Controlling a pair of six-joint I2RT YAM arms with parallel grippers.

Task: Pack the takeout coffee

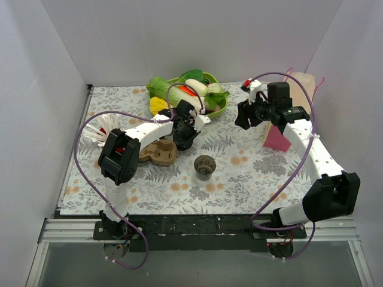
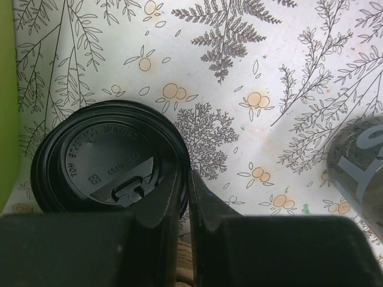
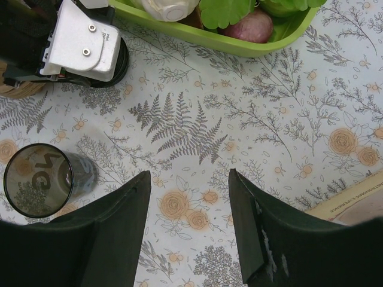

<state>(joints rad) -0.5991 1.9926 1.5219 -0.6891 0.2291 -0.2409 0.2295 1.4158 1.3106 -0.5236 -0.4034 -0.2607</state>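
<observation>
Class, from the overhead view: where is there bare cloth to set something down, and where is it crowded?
Bare: the near strip between the open cup and the table edge; the patch between that cup and the pink box; the back-left corner beside the green bowl. Crowded: around the carrier, lidded coffee and left tool.

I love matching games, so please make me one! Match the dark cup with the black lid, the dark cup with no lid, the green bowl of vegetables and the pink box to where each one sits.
Things:
1. black-lidded dark disposable cup
2. lidless dark cup
3. green plastic bowl of vegetables
4. pink box

Places:
A. far side, around the middle
B. standing alone mid-table
C. right side
D. right beside the brown cardboard carrier

Pairs: 1-D, 2-B, 3-A, 4-C
</observation>
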